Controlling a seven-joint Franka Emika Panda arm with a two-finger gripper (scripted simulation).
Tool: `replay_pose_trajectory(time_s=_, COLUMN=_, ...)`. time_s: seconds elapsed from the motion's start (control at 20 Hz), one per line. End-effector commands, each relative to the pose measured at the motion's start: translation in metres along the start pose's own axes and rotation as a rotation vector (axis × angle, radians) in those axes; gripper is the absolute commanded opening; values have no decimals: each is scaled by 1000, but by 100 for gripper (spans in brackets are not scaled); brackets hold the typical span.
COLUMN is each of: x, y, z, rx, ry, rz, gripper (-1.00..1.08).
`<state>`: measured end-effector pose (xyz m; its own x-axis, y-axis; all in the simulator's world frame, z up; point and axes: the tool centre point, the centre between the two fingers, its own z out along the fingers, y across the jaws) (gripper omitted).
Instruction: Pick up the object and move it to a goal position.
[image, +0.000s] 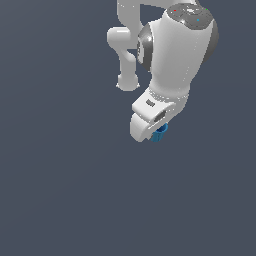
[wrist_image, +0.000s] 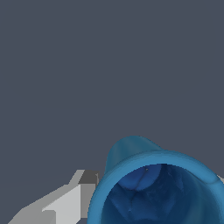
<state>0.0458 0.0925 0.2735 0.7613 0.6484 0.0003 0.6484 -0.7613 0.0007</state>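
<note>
The object (image: 161, 134) is a tiny bright blue cup that peeks out from under the white hand in the exterior view, mostly hidden by it. My gripper (image: 156, 132) hangs right over it, pointing down. In the wrist view the object (wrist_image: 153, 192) fills the lower part of the picture, its hollow top facing the camera. One grey-white finger (wrist_image: 72, 203) presses against its outer wall. Only a sliver of the other finger (wrist_image: 221, 178) shows at the picture's edge. The gripper looks shut on the cup.
A plain dark grey-blue surface (image: 60, 175) surrounds the arm on all sides. The white arm links (image: 175, 55) rise toward the top of the exterior view. No other objects or goal marker show.
</note>
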Motion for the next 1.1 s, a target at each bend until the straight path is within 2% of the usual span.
replay_pose_trajectory(time_s=0.0, x=12, y=-7, z=-20, rx=0, ry=0, rz=1, gripper=-100)
replay_pose_trajectory(time_s=0.5, x=40, y=-20, z=-65, rx=0, ry=0, rz=1, gripper=-100)
replay_pose_trajectory(time_s=1.05, x=47, y=-22, z=-73, rx=0, ry=0, rz=1, gripper=-100)
